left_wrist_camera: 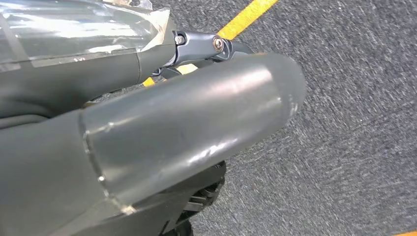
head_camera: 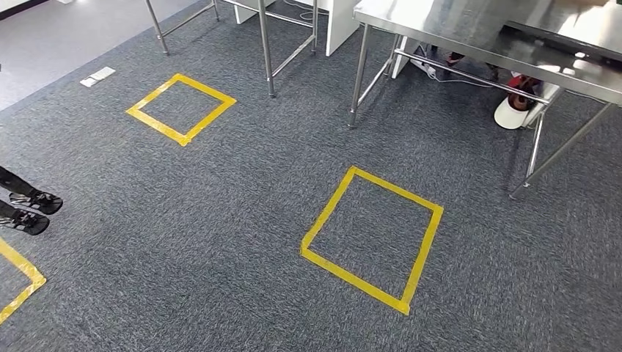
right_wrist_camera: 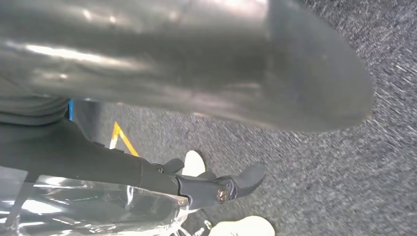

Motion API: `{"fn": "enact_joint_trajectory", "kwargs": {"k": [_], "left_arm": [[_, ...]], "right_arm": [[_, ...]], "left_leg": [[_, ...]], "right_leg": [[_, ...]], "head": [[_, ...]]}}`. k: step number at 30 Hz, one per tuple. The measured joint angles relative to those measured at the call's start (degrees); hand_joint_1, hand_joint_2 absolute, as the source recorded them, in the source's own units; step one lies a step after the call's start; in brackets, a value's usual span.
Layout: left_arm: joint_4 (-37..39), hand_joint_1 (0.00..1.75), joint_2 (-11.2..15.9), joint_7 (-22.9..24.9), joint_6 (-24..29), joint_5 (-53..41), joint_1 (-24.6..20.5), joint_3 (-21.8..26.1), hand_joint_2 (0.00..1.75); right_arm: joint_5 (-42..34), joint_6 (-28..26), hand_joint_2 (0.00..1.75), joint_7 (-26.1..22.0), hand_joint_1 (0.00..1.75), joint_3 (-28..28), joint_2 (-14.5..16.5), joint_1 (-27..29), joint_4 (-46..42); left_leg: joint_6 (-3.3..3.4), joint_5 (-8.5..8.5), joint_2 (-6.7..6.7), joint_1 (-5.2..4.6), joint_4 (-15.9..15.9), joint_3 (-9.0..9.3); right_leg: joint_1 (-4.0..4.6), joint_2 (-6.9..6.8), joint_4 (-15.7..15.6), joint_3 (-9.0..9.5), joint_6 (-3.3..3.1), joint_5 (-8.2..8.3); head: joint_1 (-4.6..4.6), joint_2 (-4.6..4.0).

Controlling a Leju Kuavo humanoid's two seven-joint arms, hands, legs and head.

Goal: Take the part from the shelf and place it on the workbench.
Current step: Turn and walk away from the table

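**Floor survey: both hands over carpet, part not located**

The head view looks down on grey carpet [head_camera: 220, 220] marked with yellow tape squares: one near the middle [head_camera: 372, 238], another farther off [head_camera: 181, 108], and a corner of a third at the near edge [head_camera: 18, 282]. A steel workbench [head_camera: 469, 29] stands ahead to the right, its legs on the carpet just beyond the middle square; shoes and a white object lie beneath it. Another robot's dark feet [head_camera: 29, 211] stand at the left edge.

The left hand [left_wrist_camera: 196, 123] hangs above the carpet beside a yellow tape line. No object is seen in it; it is released. The right hand [right_wrist_camera: 196, 73] likewise hangs over carpet, also released.

The part cannot be found in these views.
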Motion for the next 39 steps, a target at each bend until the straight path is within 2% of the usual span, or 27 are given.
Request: {"fn": "enact_joint_trajectory", "kwargs": {"k": [1, 3, 4, 5, 6, 8, 10, 12, 13, 14, 15, 17, 19, 21, 22, 24, 26, 27, 28, 29, 30, 32, 34, 35, 36, 37, 39], "left_arm": [[0.0, 0.0, 0.0, 0.3, 0.0, -0.2, 0.0, -0.3, 0.0], [0.0, 0.0, 0.0, 0.9, 0.0, -0.6, 0.0, -0.7, 0.0], [0.0, 0.0, 0.0, 1.1, -0.1, -0.7, 0.0, -0.9, 0.0], [0.0, 0.0, 0.0, 1.2, -0.1, -0.8, 0.0, -1.1, 0.0], [0.0, 0.0, 0.0, 1.4, -0.2, -0.8, 0.0, -1.2, 0.0], [0.0, 0.0, 0.0, 1.5, -0.3, -0.8, 0.0, -1.5, 0.0], [0.0, 0.0, 0.0, 1.6, -0.4, -0.9, 0.0, -1.6, 0.0], [0.0, 0.0, 0.0, 1.8, -0.6, -0.9, -0.1, -1.7, 0.0], [0.0, 0.0, 0.0, 1.9, -0.6, -0.9, -0.1, -1.7, 0.0], [0.0, 0.0, 0.1, 1.9, -0.6, -0.8, 0.0, -1.7, 0.0], [0.0, 0.0, 0.1, 2.0, -0.6, -0.8, 0.0, -1.7, 0.0], [0.0, 0.0, 0.1, 2.2, -0.5, -0.6, -0.1, -1.7, 0.0], [0.0, 0.0, 0.1, 2.2, -0.4, -0.3, -0.2, -1.7, 0.0], [0.0, 0.0, 0.1, 2.2, -0.2, 0.1, -0.1, -1.6, 0.0], [0.0, 0.0, 0.1, 2.2, -0.1, 0.3, 0.0, -1.6, 0.0], [0.0, 0.0, 0.1, 2.2, 0.1, 0.7, 0.0, -1.6, 0.0], [0.0, 0.0, 0.0, 2.2, 0.3, 0.9, -0.1, -1.5, 0.0], [0.0, 0.0, 0.0, 2.2, 0.4, 1.0, -0.1, -1.5, 0.0], [0.0, 0.0, 0.0, 2.3, 0.5, 1.1, 0.0, -1.5, 0.0], [0.0, 0.0, 0.0, 2.3, 0.6, 1.1, 0.1, -1.5, 0.0], [0.0, 0.0, 0.0, 2.3, 0.7, 1.2, 0.2, -1.4, 0.0], [0.0, 0.0, 0.0, 2.3, 0.8, 1.2, 0.3, -1.4, 0.0], [0.0, 0.0, -0.1, 2.4, 1.0, 1.2, 0.3, -1.3, 0.0], [0.0, 0.0, -0.1, 2.4, 1.2, 1.3, 0.3, -1.2, 0.0], [0.0, 0.0, -0.1, 2.4, 1.4, 1.3, 0.4, -1.1, 0.0], [0.0, 0.0, -0.1, 2.4, 1.5, 1.4, 0.4, -1.0, 0.0], [0.0, 0.0, -0.1, 2.5, 1.6, 1.4, 0.5, -0.9, 0.0]], "right_arm": [[-0.1, -0.2, 0.0, 0.1, 0.0, -0.3, 0.0, 0.0, 0.0], [-0.1, -0.5, 0.0, 0.5, 0.0, -0.6, 0.0, 0.0, 0.0], [0.0, -0.6, 0.0, 0.6, 0.0, -0.7, 0.0, 0.0, 0.0], [0.0, -0.7, 0.0, 0.8, 0.0, -0.8, 0.1, 0.0, 0.0], [0.1, -0.8, 0.0, 0.9, 0.0, -0.8, 0.2, -0.1, 0.0], [0.3, -0.9, 0.0, 1.0, 0.0, -0.9, 0.3, 0.0, 0.0], [0.5, -1.0, 0.0, 1.1, 0.0, -1.0, 0.5, 0.2, 0.0], [0.8, -1.1, 0.0, 1.1, 0.0, -1.0, 0.5, 0.4, 0.0], [0.9, -1.2, 0.0, 1.0, 0.0, -1.0, 0.5, 0.4, 0.0], [1.1, -1.2, 0.0, 1.0, 0.0, -1.0, 0.6, 0.4, 0.0], [1.3, -1.2, 0.0, 0.9, 0.0, -1.0, 0.6, 0.3, 0.0], [1.8, -1.2, 0.0, 0.7, 0.0, -1.0, 0.8, 0.3, 0.0], [2.2, -1.1, 0.0, 0.6, 0.0, -1.0, 0.8, 0.3, 0.0], [2.7, -1.0, 0.0, 0.3, 0.0, -1.0, 0.9, 0.1, 0.0], [2.9, -0.9, 0.0, 0.2, 0.0, -0.9, 0.9, 0.0, 0.0], [3.3, -0.8, 0.0, 0.0, 0.0, -0.8, 0.9, -0.1, 0.0], [3.6, -0.6, 0.0, -0.1, 0.0, -0.7, 0.9, 0.0, 0.0], [3.7, -0.5, 0.0, -0.1, 0.0, -0.6, 0.9, 0.1, 0.0], [3.8, -0.5, 0.0, -0.1, 0.0, -0.6, 0.9, 0.2, 0.0], [3.9, -0.5, 0.0, -0.1, 0.0, -0.5, 1.0, 0.3, 0.0], [4.0, -0.5, 0.0, -0.1, 0.0, -0.5, 1.0, 0.3, 0.0], [4.0, -0.5, 0.0, -0.1, 0.0, -0.5, 0.9, 0.2, 0.0], [4.1, -0.4, 0.0, -0.2, 0.0, -0.5, 1.0, 0.1, 0.0], [4.1, -0.4, 0.0, -0.3, 0.0, -0.5, 1.0, 0.1, 0.0], [4.1, -0.4, 0.0, -0.3, 0.0, -0.5, 1.0, 0.1, 0.0], [4.1, -0.4, 0.0, -0.3, 0.0, -0.4, 1.1, 0.0, 0.0], [4.1, -0.4, 0.0, -0.4, 0.0, -0.4, 1.2, 0.0, 0.0]], "left_leg": [[-0.15, 0.07, -0.73, -0.01, 0.1, -0.04], [-0.65, 0.14, -1.83, -0.24, 0.3, -0.18], [-0.97, 0.2, -2.21, -0.32, 0.3, -0.31], [-1.33, 0.3, -2.59, -0.37, 0.3, -0.45], [-1.63, 0.36, -2.71, -0.24, 0.3, -0.64], [-2.14, -0.93, -0.81, -0.18, 2.2, -1.7], [-2.55, -4.56, 2.16, -0.18, 8.3, -4.52], [-2.95, -7.57, 3.29, 0.04, 15.3, -7.77], [-3.06, -7.71, 3.52, 0.15, 16.6, -8.39], [-3.1, -6.82, 3.79, 0.25, 15.8, -7.84], [-3.06, -5.2, 4.33, 0.31, 12.9, -6.19], [-2.74, -2.28, 6.74, 0.21, 5.1, -1.78], [-2.2, -1.44, 8.0, -0.13, 1.3, 0.25], [-1.52, -1.3, 6.71, -0.49, 0.9, 0.1], [-1.12, -1.08, 6.04, -0.52, 0.6, 0.14], [-0.25, -0.48, 4.74, -0.27, 0.1, 0.18], [0.22, -0.16, 3.3, -0.15, 0.0, -0.09], [0.28, -0.09, 2.46, -0.21, 0.0, -0.25], [0.31, -0.02, 1.59, -0.25, 0.0, -0.34], [0.3, 0.05, 0.71, -0.28, 0.0, -0.38], [0.24, 0.11, -0.13, -0.3, 0.1, -0.36], [-0.01, 0.24, -1.65, -0.31, 0.1, -0.34], [-0.49, 0.4, -2.73, -0.46, 0.2, -0.5], [-0.8, 0.53, -3.15, -0.52, 0.2, -0.65], [-1.13, 0.68, -3.61, -0.55, 0.1, -0.85], [-1.42, 0.69, -3.49, -0.51, 0.2, -1.06], [-1.98, -0.92, -0.89, -0.57, 2.6, -2.29]], "right_leg": [[-0.15, 1.03, -4.3, 1.98, 0.3, 1.7], [-0.18, 2.55, -10.3, 4.42, -0.04, 3.85], [-0.04, 2.87, -11.1, 4.72, -0.55, 4.08], [0.17, 2.39, -11.1, 4.76, -1.12, 4.25], [-0.04, 1.86, -11.1, 4.88, -1.65, 4.44], [-0.34, 0.7, -11.3, 5.05, -2.69, 4.83], [-0.28, -0.71, -11.4, 5.0, -3.49, 4.94], [-0.04, -2.31, -11.4, 4.89, -3.77, 4.88], [0.03, -3.06, -11.4, 4.84, -3.79, 4.86], [0.05, -3.75, -11.4, 4.83, -3.78, 4.84], [0.06, -4.36, -11.4, 4.88, -3.73, 4.79], [0.37, -5.44, -11.3, 5.06, -3.36, 4.54], [0.83, -6.45, -11.3, 5.19, -2.76, 4.24], [1.1, -7.57, -11.5, 5.46, -2.11, 4.14], [1.02, -7.43, -11.2, 5.5, -1.79, 3.94], [0.77, -4.77, -8.1, 4.09, -1.62, 1.91], [0.43, -1.56, -0.6, 0.51, -1.94, -1.7], [0.38, -0.92, 3.1, -1.32, -1.93, -3.07], [0.35, -0.67, 5.2, -2.38, -1.72, -3.56], [0.35, -0.51, 5.1, -2.37, -1.33, -3.05], [0.31, -0.27, 2.6, -1.19, -0.88, -1.61], [0.12, 1.61, -5.9, 2.68, -0.3, 2.01], [0.15, 3.46, -11.0, 4.76, -0.69, 3.95], [0.29, 3.72, -11.4, 4.9, -1.09, 4.15], [0.43, 3.21, -11.5, 4.94, -1.48, 4.36], [0.25, 2.63, -11.5, 5.06, -1.87, 4.54], [-0.1, 1.3, -11.7, 5.2, -2.78, 4.85]], "head": [[0.04, 0.0], [0.03, 0.0], [0.03, 0.0], [0.02, 0.0], [0.02, 0.0], [-0.16, 0.0], [-0.52, 0.0], [-0.66, 0.0], [-0.68, 0.0], [-0.69, 0.0], [-0.7, 0.0], [-0.74, 0.0], [-0.55, 0.0], [-0.4, 0.0], [-0.42, 0.0], [-0.27, 0.0], [-0.03, 0.0], [0.03, 0.0], [0.01, 0.0], [0.02, 0.0], [0.01, 0.0], [0.07, 0.0], [0.12, 0.0], [0.12, 0.0], [0.1, 0.0], [0.05, 0.0], [-0.1, 0.0]]}}
